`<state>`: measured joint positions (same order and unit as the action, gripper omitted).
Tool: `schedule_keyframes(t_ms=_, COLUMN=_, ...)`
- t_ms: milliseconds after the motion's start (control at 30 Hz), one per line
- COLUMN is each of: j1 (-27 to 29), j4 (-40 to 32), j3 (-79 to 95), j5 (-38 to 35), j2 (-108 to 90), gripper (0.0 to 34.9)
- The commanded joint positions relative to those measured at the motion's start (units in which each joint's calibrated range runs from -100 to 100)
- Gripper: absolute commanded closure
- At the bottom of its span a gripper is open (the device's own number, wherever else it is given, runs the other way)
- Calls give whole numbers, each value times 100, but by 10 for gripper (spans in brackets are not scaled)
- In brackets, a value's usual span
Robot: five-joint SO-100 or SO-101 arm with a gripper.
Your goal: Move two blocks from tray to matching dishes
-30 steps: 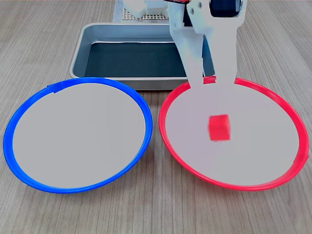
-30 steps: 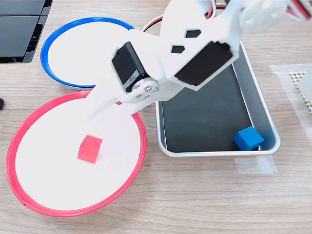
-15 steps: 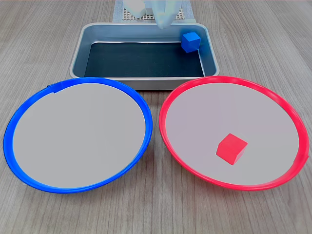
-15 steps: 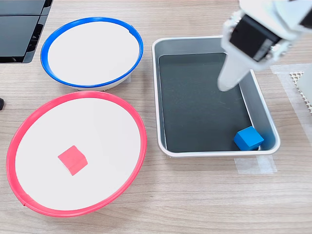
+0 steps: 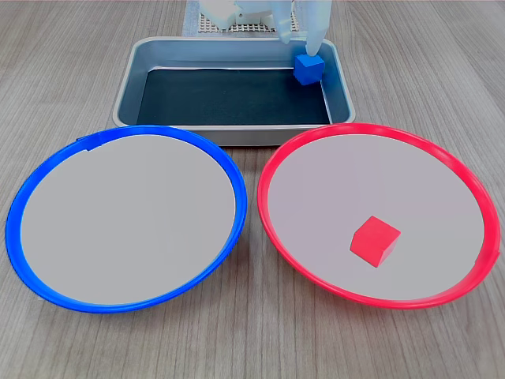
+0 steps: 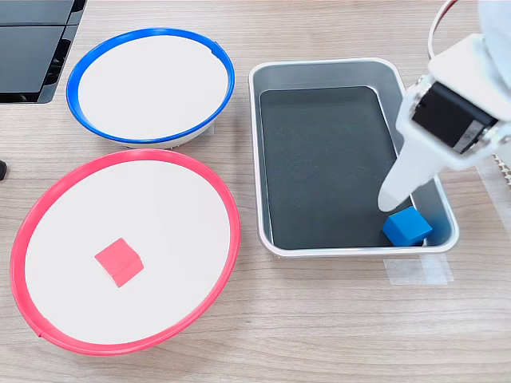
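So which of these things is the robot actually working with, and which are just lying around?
Part of the job:
- blue block, in the tray
- red block, in the red-rimmed dish
- blue-rimmed dish, nothing in it
- pincer, just above the blue block

Just lying about:
- white mesh pad
- tape strip
- black device

No readable text, labels, brands, numbers or signs in either exterior view. Checked every visible surface; nothing printed or marked that can be made out.
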<state>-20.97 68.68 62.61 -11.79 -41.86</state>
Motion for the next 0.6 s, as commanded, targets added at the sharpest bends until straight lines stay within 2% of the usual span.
schedule_keyframes(t_ms=0, j1=-185, j4=-112, j3=15, j5=137, j2=130, gripper=194)
schedule_keyframes(t_ms=133, j1=-223, j4=-310, j3=143, j5=137, j2=258, gripper=207)
schedule_keyframes(t_ms=433, j1=-345, j4=-772, j3=407, j5=68, j2=455, gripper=200)
schedule_keyframes(t_ms=567, j1=-345, j4=-888, j3=489, j5=5, j2=548, gripper=209)
